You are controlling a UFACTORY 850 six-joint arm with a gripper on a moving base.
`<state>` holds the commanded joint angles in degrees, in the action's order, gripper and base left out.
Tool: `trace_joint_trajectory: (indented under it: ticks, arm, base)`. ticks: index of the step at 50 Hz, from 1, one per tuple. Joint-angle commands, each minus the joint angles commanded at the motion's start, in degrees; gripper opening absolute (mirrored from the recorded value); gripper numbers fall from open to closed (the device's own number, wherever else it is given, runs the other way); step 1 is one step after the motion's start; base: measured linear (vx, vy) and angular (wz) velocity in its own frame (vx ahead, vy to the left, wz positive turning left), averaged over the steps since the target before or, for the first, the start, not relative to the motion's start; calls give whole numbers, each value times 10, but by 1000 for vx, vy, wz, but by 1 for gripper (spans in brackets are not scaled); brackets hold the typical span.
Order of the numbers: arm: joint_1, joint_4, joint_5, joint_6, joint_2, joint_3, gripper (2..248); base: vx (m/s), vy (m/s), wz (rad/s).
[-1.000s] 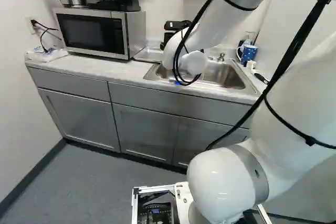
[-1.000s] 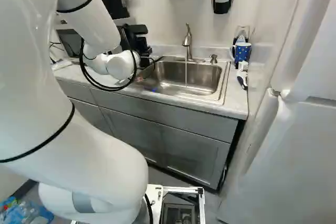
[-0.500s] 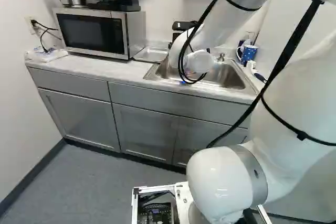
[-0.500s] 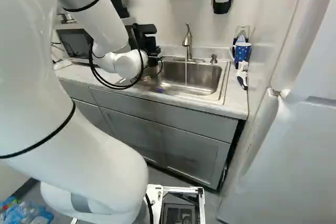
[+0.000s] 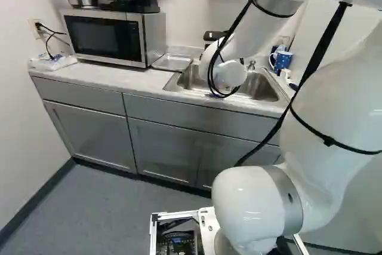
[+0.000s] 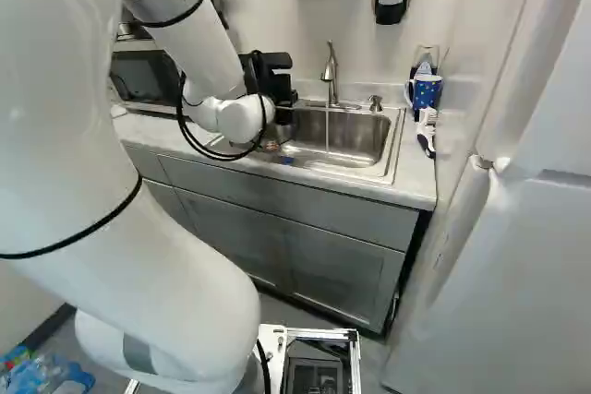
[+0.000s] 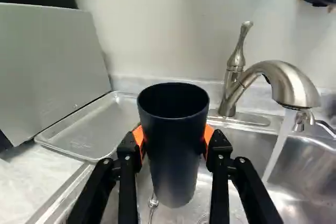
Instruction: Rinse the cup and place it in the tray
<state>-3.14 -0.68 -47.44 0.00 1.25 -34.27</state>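
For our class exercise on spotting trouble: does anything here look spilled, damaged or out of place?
Nothing stands out as spilled or damaged. Water runs from the curved silver faucet into the steel sink, beside the dark tapered cup rather than into it, but that suits a rinse.

Runs along one counter [image 5: 98, 76]
Holds microwave [image 5: 98, 37] at left in the left base view, then tray [image 7: 89, 129], then sink [image 6: 355, 138]; has faucet [image 6: 331, 71] behind sink, mug [image 6: 427, 92] at right.
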Motion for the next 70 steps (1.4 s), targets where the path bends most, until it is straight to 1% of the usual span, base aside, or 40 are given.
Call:
trace_joint_trajectory:
  ticks: [45, 55, 70]
  arm:
    - [-83, 0, -31, 0, -49, 11, 124]
    - [-101, 0, -36, 0, -50, 11, 124]
    - [-121, 0, -36, 0, -58, 2, 124]
  base:
    - [0, 0, 0]
    - [0, 0, 0]
    - [0, 0, 0]
